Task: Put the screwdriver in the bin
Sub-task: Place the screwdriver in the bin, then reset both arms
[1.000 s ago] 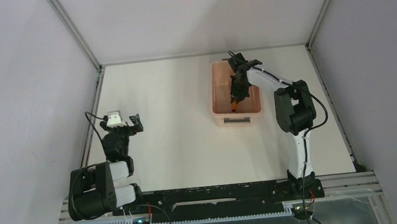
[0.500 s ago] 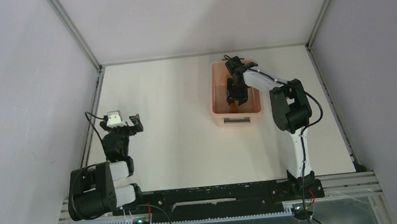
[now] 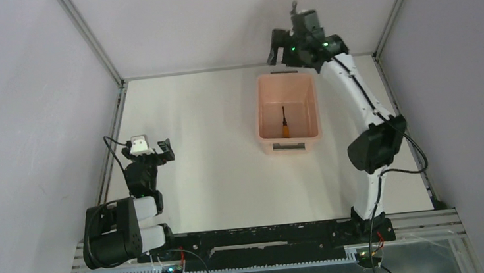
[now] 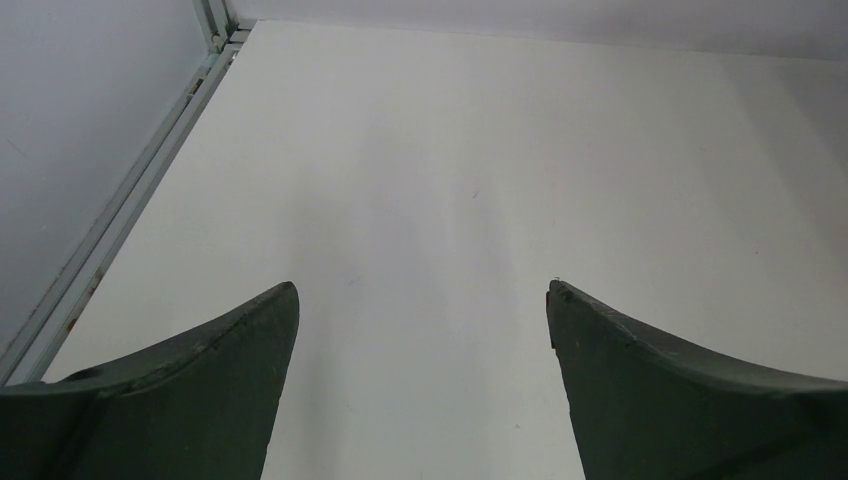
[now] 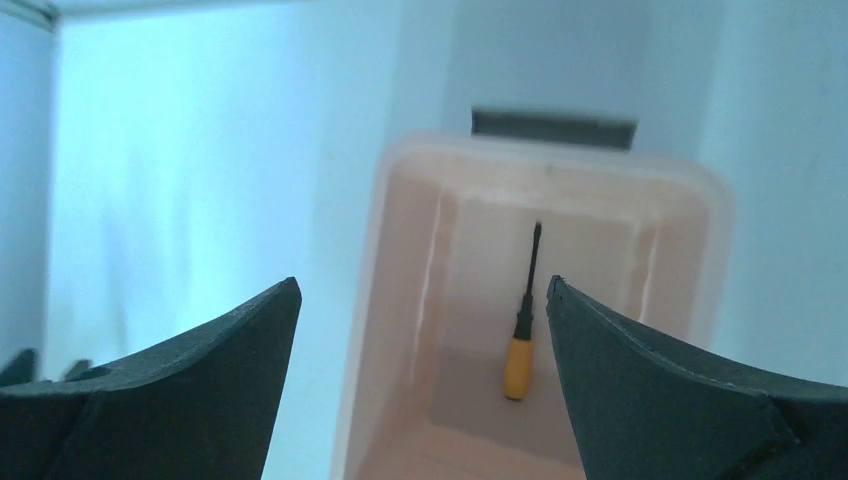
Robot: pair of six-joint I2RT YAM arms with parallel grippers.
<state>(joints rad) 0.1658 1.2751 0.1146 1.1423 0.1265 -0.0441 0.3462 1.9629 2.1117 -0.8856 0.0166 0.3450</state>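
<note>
The screwdriver [image 3: 284, 124], with an orange handle and a thin black shaft, lies loose on the floor of the pale pink bin [image 3: 262, 118], handle toward the near end. In the right wrist view the screwdriver [image 5: 522, 335] shows inside the bin [image 5: 400, 300], far below the fingers. My right gripper [image 3: 293, 51] hangs high above the bin's far end, open and holding nothing [image 5: 421, 290]. At the table's left side my left gripper [image 3: 148, 154] is open over bare table [image 4: 422, 290].
A dark grey handle clip [image 3: 289, 147] sits on the bin's near short end. Metal frame rails [image 3: 112, 131] run along the table's left, back and right edges, with grey walls beyond them.
My right gripper opened, let go of the screwdriver inside the bin, and rose up and back toward the bin's far end. The left arm has not moved.
</note>
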